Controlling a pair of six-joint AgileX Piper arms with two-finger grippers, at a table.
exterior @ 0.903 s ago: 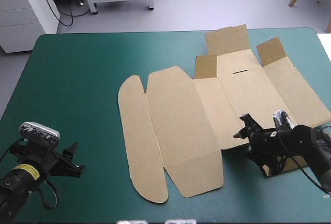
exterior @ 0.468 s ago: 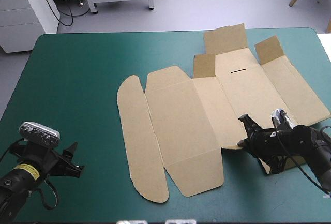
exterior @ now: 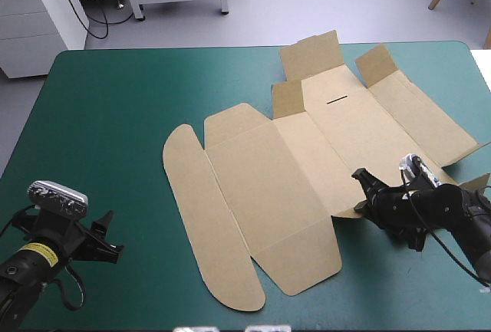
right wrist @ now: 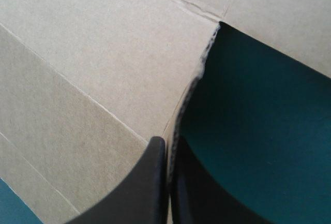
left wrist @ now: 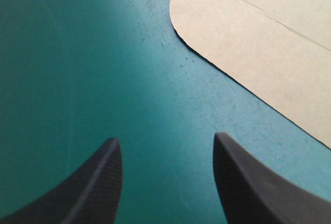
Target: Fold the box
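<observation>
My teal-green cover carries the brown box, a matte cut board sheet lying flat from centre to right. Its far flaps are tilted up and one long flap is rounded. My right gripper sits low, pinching the box's near edge. My left gripper waits spread apart, holding nothing, well apart from the box.

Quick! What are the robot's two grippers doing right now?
Left gripper: jaws open, holding nothing.
Right gripper: jaws shut on an edge of the box.
</observation>
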